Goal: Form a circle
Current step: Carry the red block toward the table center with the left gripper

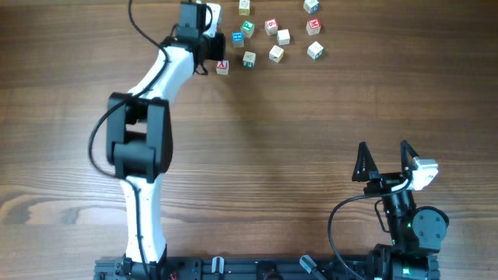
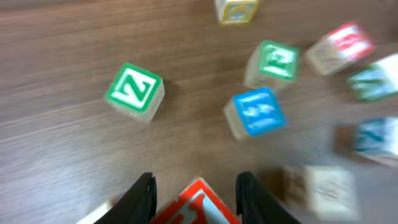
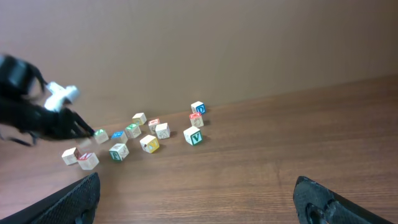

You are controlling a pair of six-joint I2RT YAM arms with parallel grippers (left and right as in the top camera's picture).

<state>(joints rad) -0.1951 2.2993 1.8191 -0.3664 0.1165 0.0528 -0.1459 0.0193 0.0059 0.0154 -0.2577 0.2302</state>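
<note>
Where the loose cubes [image 1: 283, 36] thin out leftward, my left gripper [image 2: 196, 180] flanks a red-printed cube [image 2: 196, 208], pinching or not I cannot tell; other cubes sit just beside. My right gripper [image 1: 384, 148] stands spread, well apart.

1. A brown wood-grain desk [image 1: 311, 140] is filling the overhead view, its grain running left to right.
2. In the left wrist view, a green Z cube [image 2: 134, 90] is sitting alone on the desk, turned at a slight angle, well apart from the others.
3. A blue-faced cube [image 2: 258, 112] is resting just beside a green-faced cube [image 2: 277, 61], which is lying farther back.
4. A yellow-printed cube [image 2: 236, 9] is being cut off by the top edge.
5. In the right wrist view, a green V cube [image 3: 193, 135] and a yellow-faced cube [image 3: 149, 144] are sitting at the near side of the scatter.
6. A plain tan wall [image 3: 217, 43] is rising behind the desk.
</note>
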